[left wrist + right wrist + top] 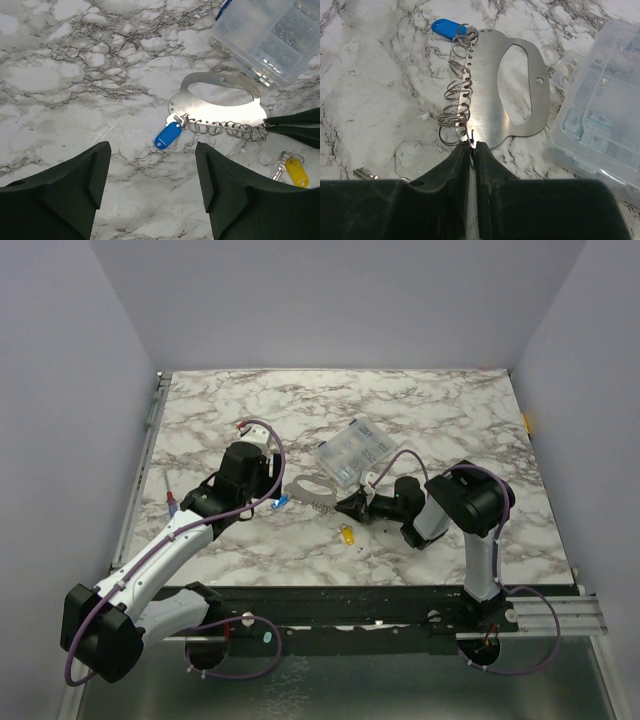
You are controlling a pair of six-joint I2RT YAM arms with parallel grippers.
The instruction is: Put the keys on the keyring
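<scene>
The keyring is a row of silvery wire rings (225, 129) hung along the edge of a flat metal plate (220, 107) with a handle hole. The blue key (168, 135) hangs on the ring at one end; it also shows in the top view (281, 503) and in the right wrist view (445, 27). The yellow key (296, 173) lies loose on the marble (347, 534). My left gripper (152, 185) is open and empty, well above the blue key. My right gripper (473, 146) is shut on the other end of the ring row (457, 107), at the plate's corner (490, 100).
A clear plastic compartment box (352, 449) lies just beyond the plate, close to my right gripper (600, 115). A red-tipped tool (172, 500) lies at the left, partly under my left arm. The marble top ends at a rail on the left and the near edge.
</scene>
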